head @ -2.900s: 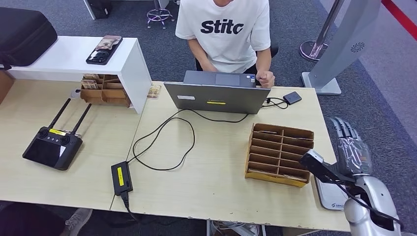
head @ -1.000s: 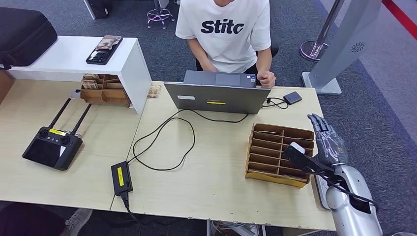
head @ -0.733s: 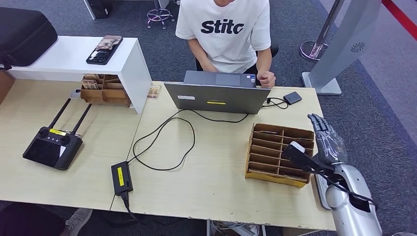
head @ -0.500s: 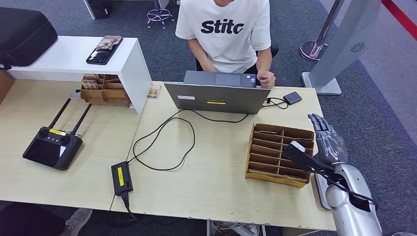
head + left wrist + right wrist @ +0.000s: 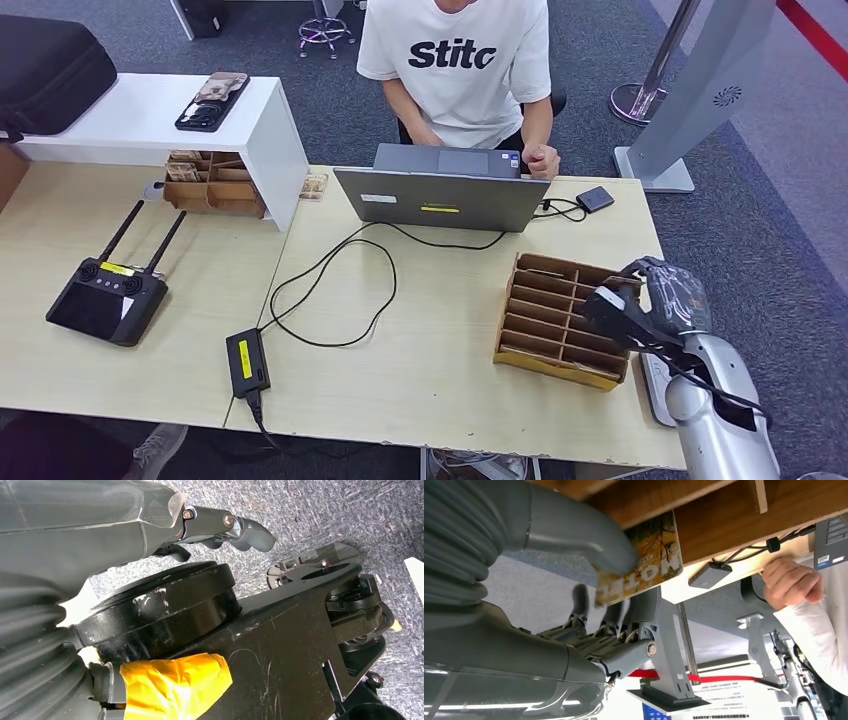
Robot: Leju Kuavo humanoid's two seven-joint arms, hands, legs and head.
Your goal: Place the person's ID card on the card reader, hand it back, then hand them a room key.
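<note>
Wooden slots of the card rack (image 5: 562, 318) were my landmark on the desk (image 5: 420, 370), and my right hand (image 5: 655, 300) had closed in at the rack's end farthest from the black power brick (image 5: 246, 362). From the right wrist camera I saw the thumb (image 5: 589, 545) pressing a printed card (image 5: 641, 562) marked "HOTEL" against the darker fingers, right at the rack's edge, so I judged that hand to be pinching the room key, whether fully out of its slot I could not tell. I judged the ID part of the job over, though nothing in view confirmed it; the flat white pad (image 5: 660, 385) beside the rack, under my arm, could have been the reader. What remained was carrying the key past the laptop (image 5: 440, 198) to the person (image 5: 460, 60) seated beyond the rack. My left hand (image 5: 220, 527) hung over the carpet, fingers loosely curled with nothing in them.
</note>
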